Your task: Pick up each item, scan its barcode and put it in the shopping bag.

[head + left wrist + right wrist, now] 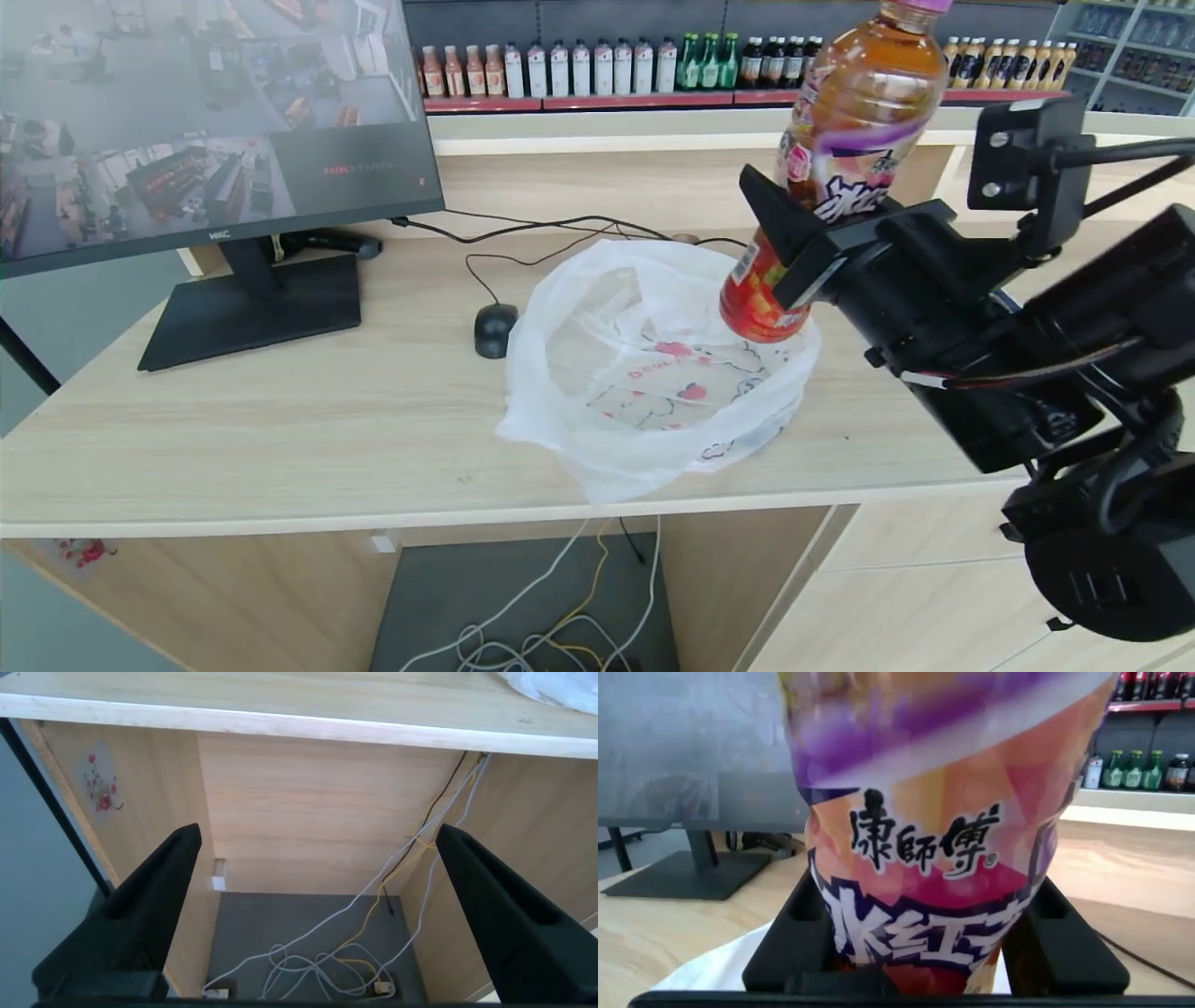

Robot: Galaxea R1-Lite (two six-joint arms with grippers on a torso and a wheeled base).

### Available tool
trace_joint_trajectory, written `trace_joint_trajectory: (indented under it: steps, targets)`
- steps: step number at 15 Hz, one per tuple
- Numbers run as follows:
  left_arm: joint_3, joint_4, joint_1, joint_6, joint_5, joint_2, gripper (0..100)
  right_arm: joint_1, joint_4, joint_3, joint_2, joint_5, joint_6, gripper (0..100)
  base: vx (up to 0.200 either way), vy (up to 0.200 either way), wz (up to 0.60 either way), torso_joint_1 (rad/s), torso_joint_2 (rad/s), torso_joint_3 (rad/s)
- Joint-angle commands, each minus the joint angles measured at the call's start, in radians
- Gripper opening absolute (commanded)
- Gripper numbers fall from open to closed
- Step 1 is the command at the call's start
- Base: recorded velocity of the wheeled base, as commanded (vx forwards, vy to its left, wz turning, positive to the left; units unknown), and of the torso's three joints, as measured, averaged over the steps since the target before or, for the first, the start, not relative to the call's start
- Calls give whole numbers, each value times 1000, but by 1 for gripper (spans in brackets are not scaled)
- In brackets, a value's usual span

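Right gripper [805, 245] clamps the drink bottle [864, 103] above the shopping bag [560, 392], lowering and release apparently next; left gripper [318, 838] gapes empty

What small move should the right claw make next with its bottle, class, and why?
Probably shift the bottle a little toward the robot's left and lower it. The right claw grips it tilted above the right rim of the shopping bag, not yet over the open middle.
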Motion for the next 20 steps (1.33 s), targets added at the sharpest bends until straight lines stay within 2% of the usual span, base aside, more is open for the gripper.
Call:
trace_joint_trajectory:
  steps: [1,3,8,12,17,20]
  targets:
    - [0,0,0,-1,0,0,100,47,29,-116,110,-26,-7,0,0,0,0,0,0,0]
    - [0,0,0,-1,0,0,100,79,51,-182,168,-59,-7,0,0,0,0,0,0,0]
    - [0,0,0,-1,0,0,100,134,143,-366,294,-65,-6,0,0,0,0,0,0,0]
    - [0,0,0,-1,0,0,100,134,232,-517,362,-99,-2,0,0,0,0,0,0,0]
    - [0,0,0,-1,0,0,100,110,332,-596,403,-111,16,0,0,0,0,0,0,0]
    - [0,0,0,-1,0,0,100,96,351,-647,426,-159,30,0,0,0,0,0,0,0]
